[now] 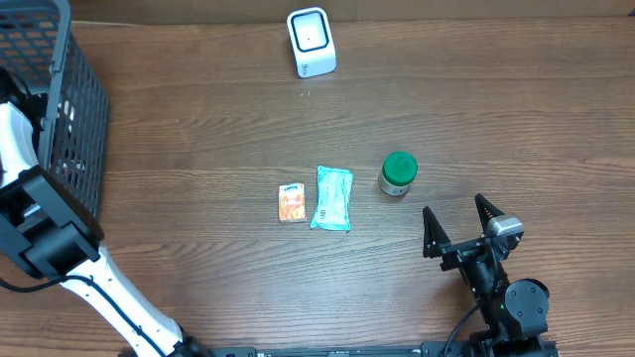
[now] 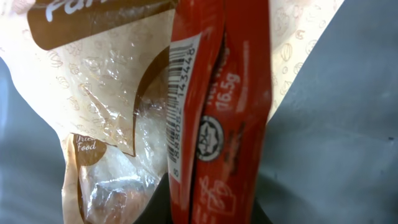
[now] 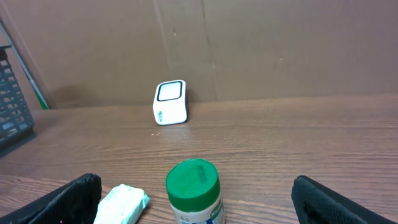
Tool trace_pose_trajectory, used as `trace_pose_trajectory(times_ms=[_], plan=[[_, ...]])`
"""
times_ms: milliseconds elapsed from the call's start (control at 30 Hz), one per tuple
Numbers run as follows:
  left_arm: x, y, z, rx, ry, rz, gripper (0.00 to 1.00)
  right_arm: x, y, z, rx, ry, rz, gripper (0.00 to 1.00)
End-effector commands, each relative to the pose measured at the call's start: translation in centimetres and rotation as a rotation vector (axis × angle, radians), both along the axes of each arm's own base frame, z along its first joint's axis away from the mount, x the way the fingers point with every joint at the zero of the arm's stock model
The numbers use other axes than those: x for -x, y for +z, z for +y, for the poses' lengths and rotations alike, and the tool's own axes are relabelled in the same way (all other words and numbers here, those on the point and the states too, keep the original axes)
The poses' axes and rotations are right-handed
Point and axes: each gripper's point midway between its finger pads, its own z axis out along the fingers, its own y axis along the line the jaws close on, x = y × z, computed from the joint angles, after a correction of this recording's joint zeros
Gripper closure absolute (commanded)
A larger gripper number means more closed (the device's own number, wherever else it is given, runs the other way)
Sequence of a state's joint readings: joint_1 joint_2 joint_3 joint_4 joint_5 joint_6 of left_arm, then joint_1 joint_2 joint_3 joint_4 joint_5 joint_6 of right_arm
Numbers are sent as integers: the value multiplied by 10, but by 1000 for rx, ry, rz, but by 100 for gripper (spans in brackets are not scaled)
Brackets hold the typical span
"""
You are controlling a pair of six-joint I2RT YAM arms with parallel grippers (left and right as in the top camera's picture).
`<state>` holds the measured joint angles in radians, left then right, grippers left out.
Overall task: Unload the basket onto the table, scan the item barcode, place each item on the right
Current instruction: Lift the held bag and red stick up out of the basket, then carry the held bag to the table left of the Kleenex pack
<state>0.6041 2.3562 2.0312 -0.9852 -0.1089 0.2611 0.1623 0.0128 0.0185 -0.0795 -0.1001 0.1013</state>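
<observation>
**Scan not made: item is down in the basket, well apart from the scanner**

Progress. The worktop (image 1: pixel 198 129) carries a grey mesh basket (image 1: pixel 84 99) at its far left corner, and your left arm (image 1: pixel 114 293) reaches into it. The left claw is closed. Its fingertips are just in view, either side of the red packet. The red packet (image 2: pixel 230 106) stands upright directly before its camera, against a pale bag (image 2: pixel 112 124), and is likely the thing gripped. The barcode (image 2: pixel 185 99) runs down the packet's left edge and is readable. The scanner (image 1: pixel 312 42) sits at the middle of the far edge. In my judgement three steps are left: lift the packet out, carry it across, and face the barcode to the scanner's window.

Room. The basket wall stands between packet and scanner, so clear its rim first. The worktop from basket to scanner is bare. Mid-worktop lie a green-lidded jar (image 1: pixel 398 173), a teal packet (image 1: pixel 332 198) and an orange packet (image 1: pixel 292 202), near one another, all on the near side of that path. The right claw (image 1: pixel 453 203) rests wide open and holding nothing, toward the near edge, just right of the jar.
</observation>
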Motion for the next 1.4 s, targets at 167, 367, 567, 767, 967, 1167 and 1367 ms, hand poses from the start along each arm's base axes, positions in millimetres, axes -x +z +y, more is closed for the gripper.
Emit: trace_pose_trajectory(times_ms=[167,367,567,767,967,1167,1367], plan=[[-4,62,3,9,191,-144,96,-1,-3,-1,-3,-6,1,0],[-4,154,6,-86,255,-340,96,-1,-3,-1,-3,-6,1,0],[6,240,-8,-135,297,-536,96,-1,-3,-1,-3,-6,1,0],[20,319,-52,-120,258,-720,96,-1,-3,-1,-3,-6,1,0],[46,370,-123,-55,152,-810,96,-1,-3,-1,-3,-6,1,0],[65,349,-210,64,-5,-659,96,-1,-3,-1,-3,-6,1,0],[71,286,-272,98,-145,-402,96,-1,-3,-1,-3,-6,1,0]])
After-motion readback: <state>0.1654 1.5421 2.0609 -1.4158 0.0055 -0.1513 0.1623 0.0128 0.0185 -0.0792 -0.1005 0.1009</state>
